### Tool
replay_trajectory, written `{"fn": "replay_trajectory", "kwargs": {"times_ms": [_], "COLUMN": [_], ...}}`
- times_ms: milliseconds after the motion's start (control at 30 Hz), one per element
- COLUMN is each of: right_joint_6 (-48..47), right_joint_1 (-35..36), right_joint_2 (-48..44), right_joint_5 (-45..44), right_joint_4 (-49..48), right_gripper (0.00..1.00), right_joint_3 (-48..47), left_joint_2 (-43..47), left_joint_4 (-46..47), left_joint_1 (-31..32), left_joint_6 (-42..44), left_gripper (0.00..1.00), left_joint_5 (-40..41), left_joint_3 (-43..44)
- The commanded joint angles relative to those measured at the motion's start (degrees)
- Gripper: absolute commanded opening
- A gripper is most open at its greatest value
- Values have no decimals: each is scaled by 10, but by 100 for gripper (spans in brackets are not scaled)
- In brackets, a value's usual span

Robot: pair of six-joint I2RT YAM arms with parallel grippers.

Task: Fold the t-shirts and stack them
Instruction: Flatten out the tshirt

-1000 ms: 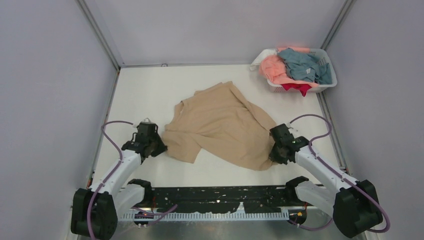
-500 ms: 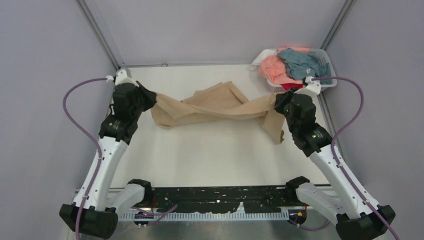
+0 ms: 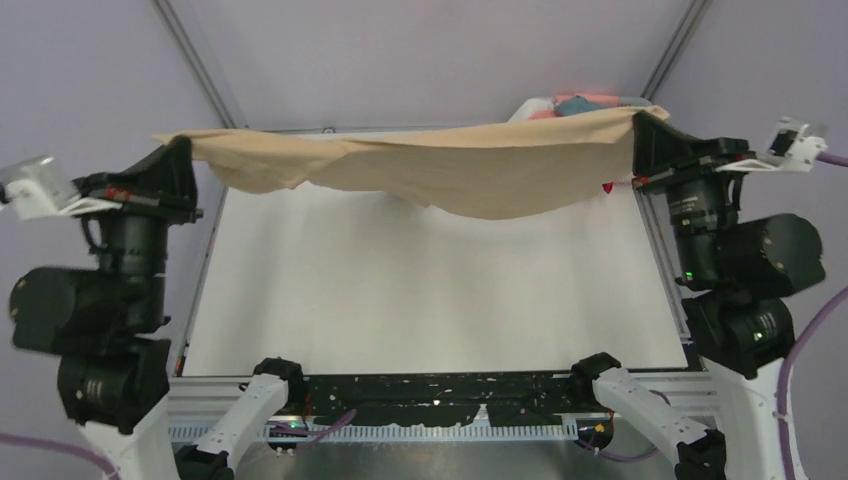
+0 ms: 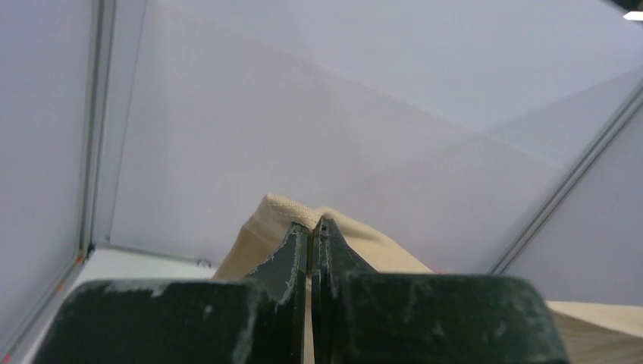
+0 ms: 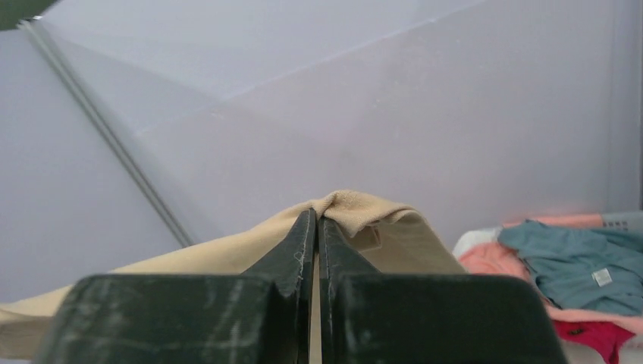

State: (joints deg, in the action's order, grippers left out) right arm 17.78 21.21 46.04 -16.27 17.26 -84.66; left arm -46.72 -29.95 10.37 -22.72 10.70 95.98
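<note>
Right, tan t-shirt (image 3: 450, 165) hangs stretched across the top of the overhead view, lifted off the desk (image 3: 430, 300) and sagging mid-span. Upper-left corner is pinched in left tool (image 3: 183, 148), upper-right corner in right tool (image 3: 640, 122). Both are clamped tight on the fabric, no gap visible. Lower right of the right wrist view: salmon-pink shirt (image 5: 491, 262), grey-blue shirt (image 5: 580, 258) and red shirt (image 5: 588, 334), piled together.

The left arm (image 3: 95, 300) and right arm (image 3: 745, 260) are built of black cylindrical joint housings on white links, with purple cables (image 3: 784, 400) running along them. Each wrist carries a white camera bracket (image 3: 35, 187), and a small green light (image 3: 686, 275) shows on the right arm. The left gripper (image 4: 311, 224) and right gripper (image 5: 317, 218) have dark, tapered fingers (image 4: 292, 262) scuffed with pale scratches.
</note>
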Motion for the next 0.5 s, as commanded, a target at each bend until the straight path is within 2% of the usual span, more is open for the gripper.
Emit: {"fn": "replay_trajectory", "kwargs": {"times_ms": [0,267,467], "right_joint_6": [-21,-21,-18], "right_joint_1": [-2,-2,-2], "right_joint_2": [-35,-49,-35], "right_joint_5": [69,98,74], "right_joint_4": [18,68,61], "right_gripper": [6,6,6], "right_joint_3": [-73,-128,-113], "left_joint_2": [35,5,-38], "left_joint_4": [-15,-47,-28], "left_joint_1": [-4,-4,-3], "left_joint_6": [64,114,120], "left_gripper": [0,0,0], "left_joint_5": [-2,-13,2], "left_joint_3": [94,224,205]}}
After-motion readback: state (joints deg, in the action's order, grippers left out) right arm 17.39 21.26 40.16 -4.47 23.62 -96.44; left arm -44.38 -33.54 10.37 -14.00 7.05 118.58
